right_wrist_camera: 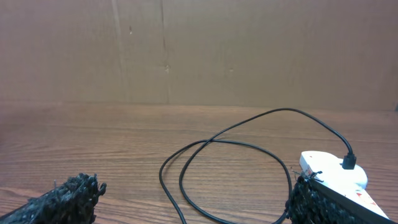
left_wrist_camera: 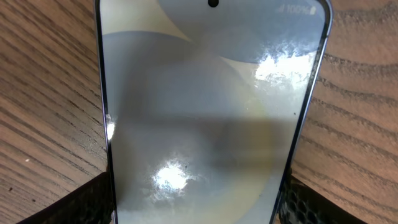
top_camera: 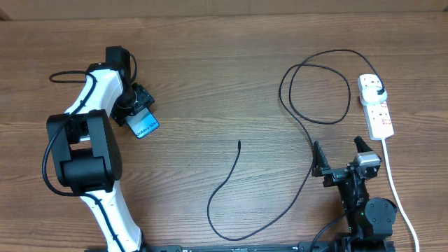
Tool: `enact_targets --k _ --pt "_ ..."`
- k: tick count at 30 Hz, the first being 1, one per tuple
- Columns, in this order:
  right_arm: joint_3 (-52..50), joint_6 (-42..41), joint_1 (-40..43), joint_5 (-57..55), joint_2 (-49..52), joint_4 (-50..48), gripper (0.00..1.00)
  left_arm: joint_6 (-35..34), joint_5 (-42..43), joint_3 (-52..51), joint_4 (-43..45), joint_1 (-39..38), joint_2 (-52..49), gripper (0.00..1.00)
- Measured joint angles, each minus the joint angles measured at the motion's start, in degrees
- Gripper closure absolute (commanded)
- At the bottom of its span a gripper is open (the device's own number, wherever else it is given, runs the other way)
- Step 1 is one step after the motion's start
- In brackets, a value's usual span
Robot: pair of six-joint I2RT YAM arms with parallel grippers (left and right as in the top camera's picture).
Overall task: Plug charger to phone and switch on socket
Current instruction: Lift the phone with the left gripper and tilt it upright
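Observation:
The phone [top_camera: 145, 127], light-blue screen up, lies on the wooden table at the left. In the left wrist view the phone [left_wrist_camera: 205, 112] fills the frame. My left gripper [top_camera: 138, 112] is over its far end, and its fingers [left_wrist_camera: 196, 202] press on both long edges. The charger, a thin black cable [top_camera: 290, 203], has its loose tip [top_camera: 239, 143] at mid-table and its plug [top_camera: 378, 92] in the socket, a white power strip [top_camera: 378, 112] at the right. My right gripper [top_camera: 341, 157] is open and empty, left of the strip. In the right wrist view the cable loop [right_wrist_camera: 224, 162] and strip [right_wrist_camera: 329, 171] lie ahead of it.
The strip's white cord [top_camera: 399, 189] runs down the right side to the front edge. The cable makes a big loop [top_camera: 315, 84] at the back right and a long curve [top_camera: 217, 224] near the front. A brown wall [right_wrist_camera: 199, 50] stands behind the table.

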State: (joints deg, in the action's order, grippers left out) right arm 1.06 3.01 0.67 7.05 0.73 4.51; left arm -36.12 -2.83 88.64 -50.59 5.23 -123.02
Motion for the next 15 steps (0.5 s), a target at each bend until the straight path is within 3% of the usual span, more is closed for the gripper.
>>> enact_targets --k 15 --pt "0.0 0.0 0.0 0.0 0.0 0.0 0.0 0.0 0.0 0.0 0.0 0.0 0.0 0.38"
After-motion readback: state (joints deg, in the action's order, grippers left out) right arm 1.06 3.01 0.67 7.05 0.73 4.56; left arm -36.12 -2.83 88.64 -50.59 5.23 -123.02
